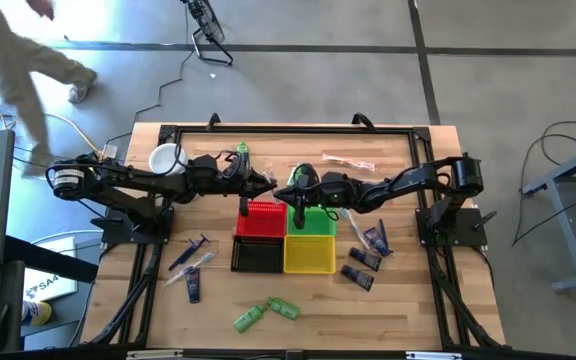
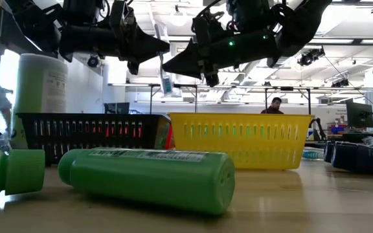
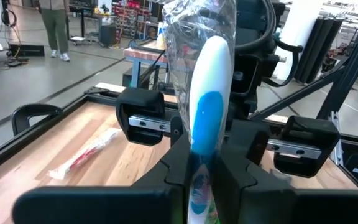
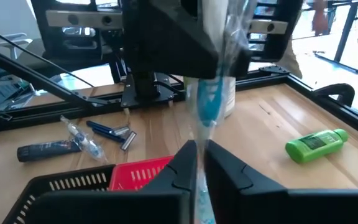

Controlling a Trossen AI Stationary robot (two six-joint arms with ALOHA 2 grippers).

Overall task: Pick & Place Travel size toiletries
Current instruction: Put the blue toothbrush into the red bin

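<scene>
A toothbrush (image 3: 207, 112) with a white and blue handle, in a clear wrapper, stands upright between my two grippers, above the red basket (image 1: 265, 218). My left gripper (image 3: 201, 158) comes from the table's left and is shut on it. My right gripper (image 4: 201, 158) faces it from the right, its fingers close on the wrapper. In the low view the toothbrush (image 2: 166, 79) reaches both above and below the gripper tips. Other toiletries lie on the table: green bottles (image 1: 266, 313), dark tubes (image 1: 366, 252) and razors (image 1: 193, 260). My left gripper pinches the toothbrush's wrapped handle (image 3: 197, 163) between its two fingers. The fingers lie level, come from the table's left and cross the handle. The toothbrush stands upright and clear of the baskets. My right gripper has the clear wrapper (image 4: 201, 140) between its two fingers, just below the blue part. These fingers lie about level and come from the table's right, across the toothbrush.
The red, green (image 1: 313, 220), black (image 1: 258, 255) and yellow (image 1: 308, 253) baskets sit together mid-table. A white cup (image 1: 166, 158) stands far left, with a green bottle (image 1: 240, 155) near it. Another wrapped toothbrush (image 1: 348, 160) lies at the far side. A person walks beyond the table's far left.
</scene>
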